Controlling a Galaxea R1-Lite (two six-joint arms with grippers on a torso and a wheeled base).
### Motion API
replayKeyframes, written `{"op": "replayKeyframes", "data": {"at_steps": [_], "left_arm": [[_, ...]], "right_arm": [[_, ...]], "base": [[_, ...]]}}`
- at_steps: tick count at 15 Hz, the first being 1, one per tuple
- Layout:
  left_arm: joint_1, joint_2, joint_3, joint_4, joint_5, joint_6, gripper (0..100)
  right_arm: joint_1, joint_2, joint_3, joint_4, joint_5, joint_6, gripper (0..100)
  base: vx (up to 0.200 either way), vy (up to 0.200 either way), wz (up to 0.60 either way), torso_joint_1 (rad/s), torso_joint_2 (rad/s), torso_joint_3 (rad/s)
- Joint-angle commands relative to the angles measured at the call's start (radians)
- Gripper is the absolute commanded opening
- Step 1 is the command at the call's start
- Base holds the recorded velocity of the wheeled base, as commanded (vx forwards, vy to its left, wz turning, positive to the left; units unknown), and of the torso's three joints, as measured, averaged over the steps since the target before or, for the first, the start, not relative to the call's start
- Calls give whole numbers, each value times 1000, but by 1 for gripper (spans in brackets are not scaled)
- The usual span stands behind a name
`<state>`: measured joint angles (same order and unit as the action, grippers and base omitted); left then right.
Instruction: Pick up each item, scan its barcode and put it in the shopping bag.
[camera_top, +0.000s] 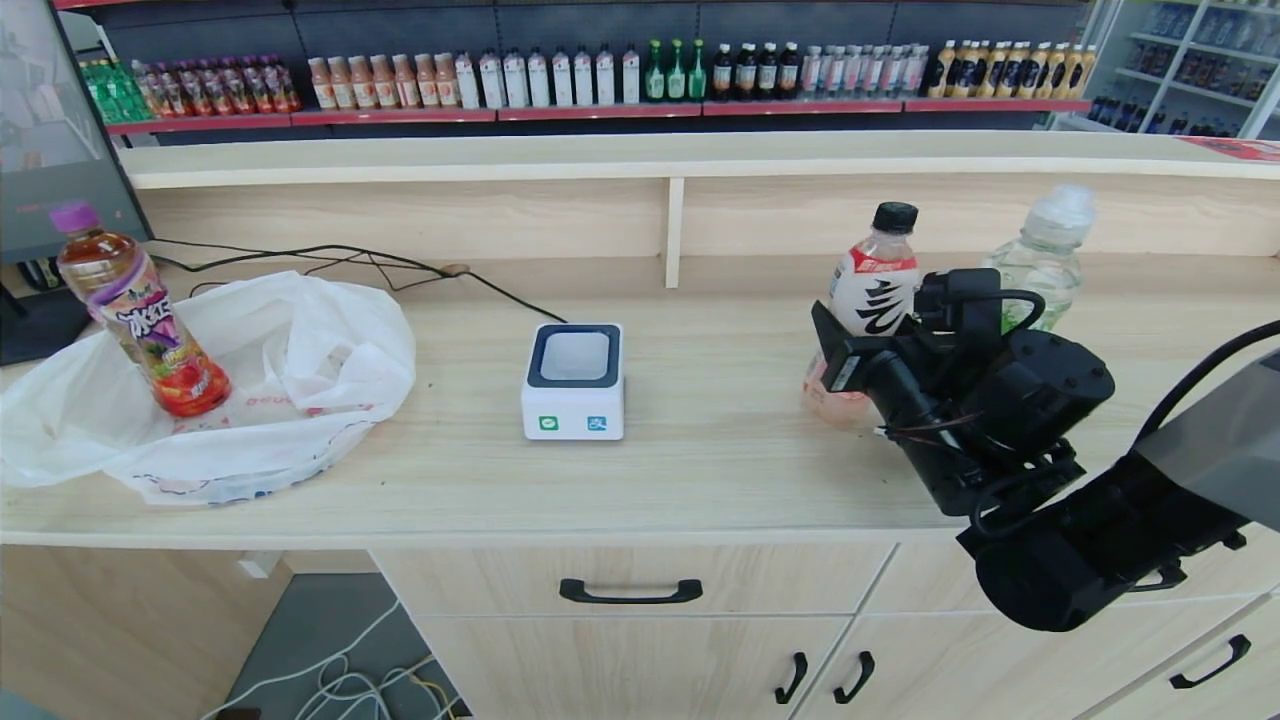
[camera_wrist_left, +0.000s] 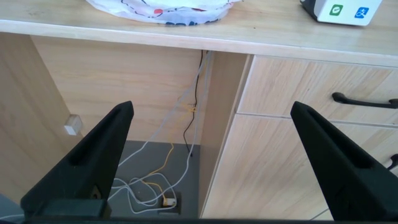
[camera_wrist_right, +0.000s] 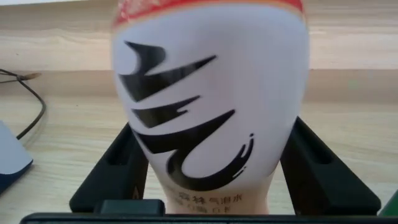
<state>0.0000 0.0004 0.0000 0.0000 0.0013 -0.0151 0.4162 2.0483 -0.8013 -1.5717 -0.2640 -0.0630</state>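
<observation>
Your right gripper (camera_wrist_right: 212, 143) straddles the black-capped bottle (camera_top: 873, 285) right of the surface's (camera_top: 700, 470) middle, fingers (camera_wrist_right: 112, 174) spread — probably full, slick, squashy plastic, so pinch its labelled middle gently. Left gripper (camera_wrist_left: 211, 118): fingers spread.

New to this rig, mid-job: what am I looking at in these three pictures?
A two-armed robot at a shop counter. The head view looks down on the counter; each wrist view looks along that arm's end effector. On the counter: a shopping bag with a tea bottle standing on it, a scanner, a white-labelled bottle, a clear bottle. The right end effector sits open around the white-labelled bottle. The left end effector hangs open, empty, below the counter.
</observation>
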Motion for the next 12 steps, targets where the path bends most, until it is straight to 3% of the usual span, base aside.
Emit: {"op": "replayKeyframes", "data": {"at_steps": [1,12], "left_arm": [[0,0,0,0,0,0,100],[0,0,0,0,-1,12,100]], "right_arm": [[0,-20,-1,1,0,2,0],[4,-157,93,1,0,18,0]], "base": [[0,0,0,0,0,0],[0,0,0,0,0,0]]}}
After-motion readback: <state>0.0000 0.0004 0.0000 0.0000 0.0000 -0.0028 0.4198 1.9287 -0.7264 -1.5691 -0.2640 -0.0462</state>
